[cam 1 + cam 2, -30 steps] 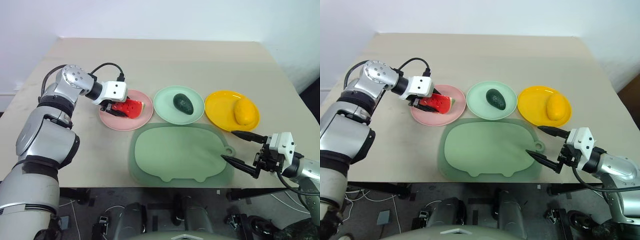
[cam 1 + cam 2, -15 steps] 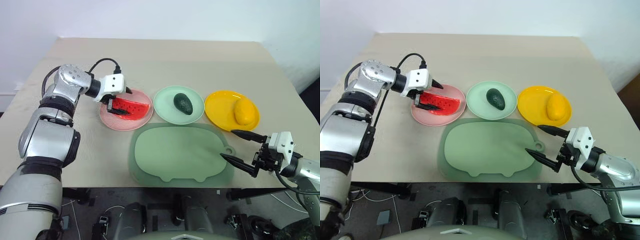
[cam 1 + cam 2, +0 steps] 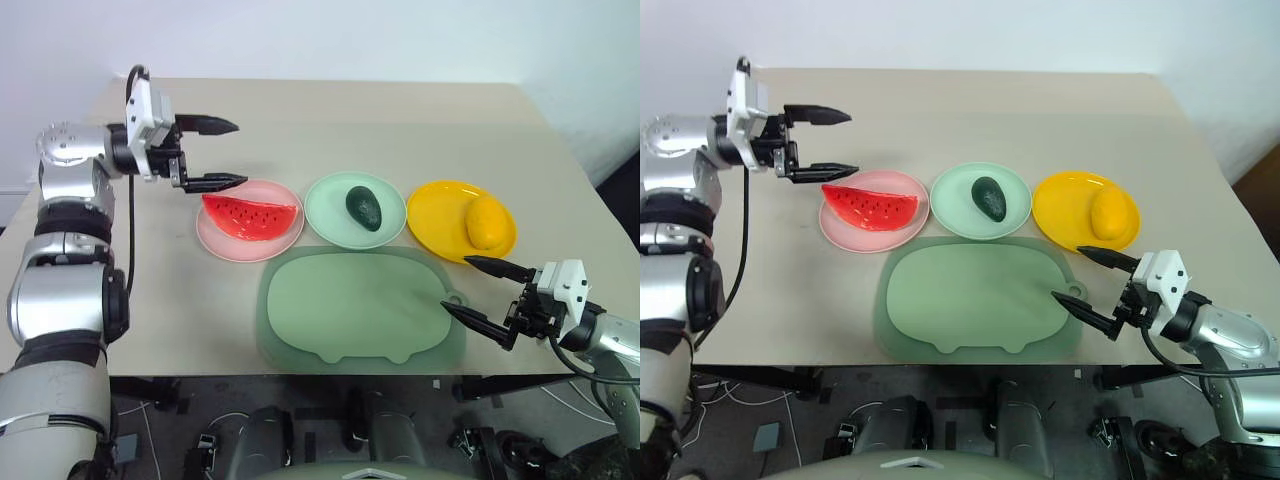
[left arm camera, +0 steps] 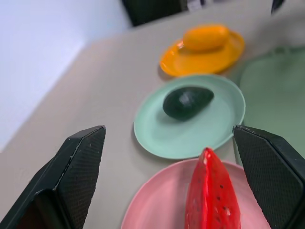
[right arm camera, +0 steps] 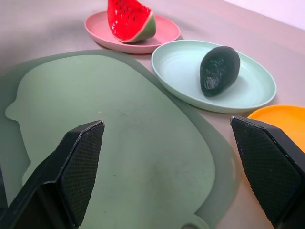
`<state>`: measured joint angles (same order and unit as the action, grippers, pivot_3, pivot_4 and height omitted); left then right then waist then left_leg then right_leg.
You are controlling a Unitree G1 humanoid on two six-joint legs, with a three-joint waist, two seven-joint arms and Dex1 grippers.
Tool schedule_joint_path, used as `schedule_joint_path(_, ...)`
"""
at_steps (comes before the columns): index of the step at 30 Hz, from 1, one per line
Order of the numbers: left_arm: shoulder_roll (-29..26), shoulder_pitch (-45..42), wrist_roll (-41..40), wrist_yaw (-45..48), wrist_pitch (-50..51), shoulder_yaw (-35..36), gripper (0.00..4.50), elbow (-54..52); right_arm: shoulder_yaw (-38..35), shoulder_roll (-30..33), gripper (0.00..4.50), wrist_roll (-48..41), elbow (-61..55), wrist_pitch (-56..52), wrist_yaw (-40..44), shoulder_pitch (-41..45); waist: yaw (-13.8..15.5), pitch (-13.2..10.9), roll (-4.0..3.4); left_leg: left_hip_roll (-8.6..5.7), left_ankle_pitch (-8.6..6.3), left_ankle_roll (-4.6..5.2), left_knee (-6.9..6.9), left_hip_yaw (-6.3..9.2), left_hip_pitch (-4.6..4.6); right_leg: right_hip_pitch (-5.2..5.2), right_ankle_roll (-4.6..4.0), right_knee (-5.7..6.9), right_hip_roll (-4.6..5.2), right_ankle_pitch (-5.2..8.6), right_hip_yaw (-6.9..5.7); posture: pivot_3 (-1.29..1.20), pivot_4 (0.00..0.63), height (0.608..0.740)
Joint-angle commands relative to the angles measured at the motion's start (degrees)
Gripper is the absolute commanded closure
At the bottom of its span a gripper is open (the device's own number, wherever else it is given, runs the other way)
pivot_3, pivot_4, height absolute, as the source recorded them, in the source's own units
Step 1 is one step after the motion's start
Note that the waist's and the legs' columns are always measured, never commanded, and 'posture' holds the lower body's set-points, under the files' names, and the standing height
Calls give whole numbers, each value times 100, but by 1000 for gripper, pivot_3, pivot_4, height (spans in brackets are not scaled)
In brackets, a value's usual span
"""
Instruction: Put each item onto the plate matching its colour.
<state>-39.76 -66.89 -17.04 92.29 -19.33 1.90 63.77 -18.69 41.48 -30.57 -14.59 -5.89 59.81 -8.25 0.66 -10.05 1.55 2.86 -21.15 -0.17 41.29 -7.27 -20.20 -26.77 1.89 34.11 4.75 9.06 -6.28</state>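
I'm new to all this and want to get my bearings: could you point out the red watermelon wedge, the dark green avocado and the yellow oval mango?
red watermelon wedge [image 3: 250, 216], left eye view, on its seeded red face.
dark green avocado [image 3: 366, 208], left eye view, mid-body.
yellow oval mango [image 3: 486, 221], left eye view, its top surface.

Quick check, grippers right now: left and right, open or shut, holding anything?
Left gripper: open, empty, beside the pink plate.
Right gripper: open, empty, at the mat edge.

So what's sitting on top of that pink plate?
A red watermelon wedge with black seeds lies on the pink plate. The plate surface directly beneath the wedge is covered, so it can't be seen.
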Motion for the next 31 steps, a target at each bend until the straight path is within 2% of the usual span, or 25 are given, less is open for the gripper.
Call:
schedule_joint_path(1, -60, 912, -1017, -80, 685, 840, 20, -1352, -184, -66, 0, -53, -44, 35, -155, 6, 28, -1, 2, 0, 0, 0, 8, 4, -8, 0, 0, 0, 0, 0, -3, 0, 150, 733)
schedule_joint_path(4, -81, 2067, -1388, -400, 1071, 1192, 20, -2739, -256, -43, 0, -10, 12, 55, -246, 3, -33, 8, -14, 0, 0, 0, 6, -3, -1, 0, 1, 0, 5, 0, 3, 0, 150, 733)
schedule_joint_path(7, 19, 3169, -1693, -1127, 1530, 1572, 20, -4077, -376, -11, 0, 2, 56, 87, -286, -72, -26, 8, -14, 3, 2, -5, 0, -2, 1, -1, 1, 1, 2, 0, 3, 0, 150, 733)
schedule_joint_path(13, 329, 4839, -2079, -2015, 1898, 2051, 20, -5643, -705, -1, 0, -62, -3, 96, -298, -360, 22, 14, -19, 0, 2, -6, 1, 0, 20, 15, 1, -2, 11, 1, 6, 0, 150, 733)
schedule_joint_path(17, 536, 5693, -1948, -2060, 1709, 1980, 20, -5952, -949, -14, 0, -93, -47, 152, -226, -689, 15, 17, -24, -1, -1, 0, -2, -4, 31, 19, 1, -7, 14, 2, 5, 0, 150, 733)
schedule_joint_path(22, 795, 6288, -1794, -2173, 1361, 1993, 20, -5960, -1160, -11, 0, -124, 48, 200, -174, -857, 10, 17, -24, 0, -13, 20, -13, -10, 58, 35, -4, -10, 14, 7, 9, 0, 150, 733)
schedule_joint_path(27, 908, 6723, -1618, -2227, 1068, 1966, 20, -5737, -1269, -66, 0, -63, 101, 237, -265, -911, 10, 18, -26, 2, -15, 22, -22, -11, 68, 35, -15, -9, 14, 19, 20, 0, 150, 733)
schedule_joint_path(31, 1091, 6735, -1466, -2495, 807, 1943, 20, -5539, -1222, -173, 0, -60, -14, 212, -350, -983, 16, 18, -25, 3, -15, 23, -23, -11, 68, 35, -15, -10, 15, 20, 20, 0, 150, 733)
